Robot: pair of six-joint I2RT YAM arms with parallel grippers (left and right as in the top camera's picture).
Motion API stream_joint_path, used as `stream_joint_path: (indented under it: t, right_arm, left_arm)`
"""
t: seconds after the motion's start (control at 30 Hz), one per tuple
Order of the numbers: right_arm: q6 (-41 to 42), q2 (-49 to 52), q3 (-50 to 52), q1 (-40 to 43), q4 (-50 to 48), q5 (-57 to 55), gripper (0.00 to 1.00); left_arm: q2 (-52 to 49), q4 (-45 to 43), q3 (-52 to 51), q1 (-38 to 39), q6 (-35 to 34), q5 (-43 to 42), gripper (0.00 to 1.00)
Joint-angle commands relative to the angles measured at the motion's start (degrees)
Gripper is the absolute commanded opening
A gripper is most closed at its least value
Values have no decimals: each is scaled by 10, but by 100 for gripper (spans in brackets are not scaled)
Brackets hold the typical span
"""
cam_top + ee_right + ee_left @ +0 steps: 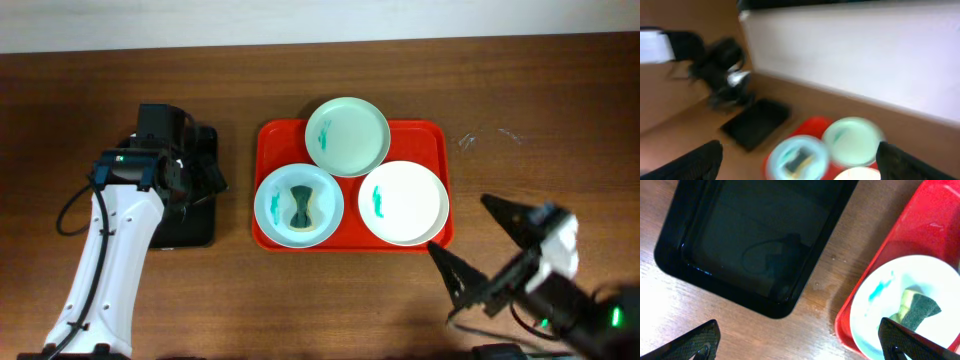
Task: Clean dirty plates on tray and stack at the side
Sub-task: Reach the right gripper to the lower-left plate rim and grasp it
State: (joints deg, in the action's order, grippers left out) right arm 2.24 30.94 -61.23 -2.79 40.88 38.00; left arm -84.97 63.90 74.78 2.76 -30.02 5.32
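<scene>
The red tray (pixel 422 136) holds three plates. A mint-green plate (pixel 347 136) sits at the back, with a teal smear on its left. A pale plate (pixel 275 205) at the front left carries a teal smear and a green-and-yellow sponge (pixel 300 205). A white plate (pixel 410 205) at the front right has a teal smear. My left gripper (pixel 205 172) is open and empty, over the table left of the tray; its view shows the tray (pixel 925 220), plate (pixel 875 315) and sponge (pixel 917 307). My right gripper (pixel 470 240) is open and empty, raised right of the tray's front.
A narrow black tray (pixel 192 228) lies left of the red tray, partly under my left arm; it also shows in the left wrist view (pixel 755 245). The blurred right wrist view shows the black tray (pixel 757 122), the plates and a pale wall behind.
</scene>
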Motion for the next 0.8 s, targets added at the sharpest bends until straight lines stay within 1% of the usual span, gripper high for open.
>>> stream_joint_path:
  t: [0.0, 0.03, 0.07, 0.13, 0.17, 0.2, 0.23, 0.27, 0.3, 0.33, 0.43, 0.53, 0.57, 0.63, 0.67, 0.77]
  right_arm:
    - [-17, 115, -83, -2, 61, 177, 98]
    - [-16, 145, -87, -2, 37, 230, 98]
    - [1, 165, -87, -2, 19, 252, 98]
    - [69, 212, -87, -3, 1, 237, 98]
    - [82, 229, -86, -8, 5, 212, 98]
    - [85, 246, -86, -18, 14, 170, 100]
    - [104, 270, -86, -43, 30, 67, 90]
    - [129, 285, -86, -64, 42, -11, 83]
    - [156, 308, -86, -96, 54, -99, 80]
    - [178, 332, -86, -129, 59, -163, 80]
    - [240, 422, -86, -224, 46, -305, 79]
    - [269, 508, -86, -269, 31, -395, 74]
    - [272, 542, -86, -276, 18, -407, 69]
    - [272, 601, -86, -280, -12, -401, 48]
    - [272, 625, -86, -280, -24, -399, 44]
    - [255, 698, -86, -280, -72, -342, 43]
  left_arm:
    - [0, 0, -2, -2, 3, -2, 99]
    - [0, 0, -2, -2, 3, -2, 99]
    - [0, 0, -2, -2, 3, -2, 99]
    - [0, 0, -2, -2, 3, -2, 99]
    - [0, 0, -2, -2, 3, -2, 99]
    - [0, 0, -2, -2, 3, -2, 99]
    - [0, 0, -2, -2, 3, -2, 99]
    - [0, 0, -2, -2, 3, -2, 99]
    - [0, 0, -2, -2, 3, -2, 99]
    - [0, 0, -2, -2, 3, -2, 99]
    - [0, 0, -2, -2, 2, -2, 99]
    - [0, 1, -2, -2, 3, -2, 99]
    - [0, 1, -2, -2, 3, -2, 99]
    - [0, 0, -2, -2, 3, -2, 99]
    - [0, 0, -2, -2, 3, -2, 99]
    - [0, 0, -2, -2, 3, -2, 99]
